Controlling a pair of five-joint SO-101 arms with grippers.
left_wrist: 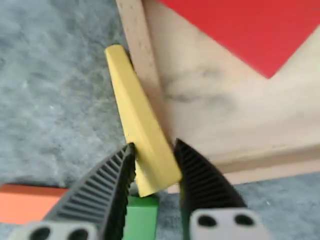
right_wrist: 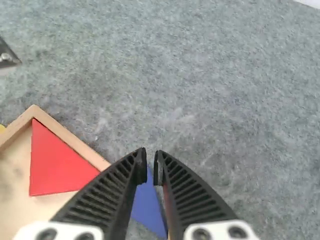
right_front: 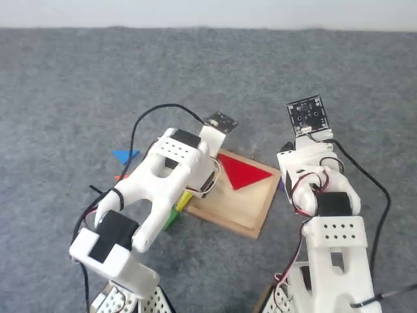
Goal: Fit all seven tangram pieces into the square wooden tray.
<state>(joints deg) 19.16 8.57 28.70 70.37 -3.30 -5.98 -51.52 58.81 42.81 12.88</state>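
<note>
The square wooden tray (right_front: 244,207) is pale and shallow with a raised rim, and sits mid-counter (right_front: 65,85). One red triangle (right_front: 242,173) lies flat in its far part. The left gripper (left_wrist: 152,146) has its jaws clamped on one yellow piece (left_wrist: 140,125) against the tray's left rim. One green piece (left_wrist: 141,217) and one orange piece (left_wrist: 25,202) lie just beside it. There are two blue ones: a left blue piece (right_front: 125,155) farther out, and a right blue piece (right_wrist: 146,202) by the tray's right edge, under the right gripper (right_wrist: 150,155), whose jaws are nearly touching and hold nothing.
</note>
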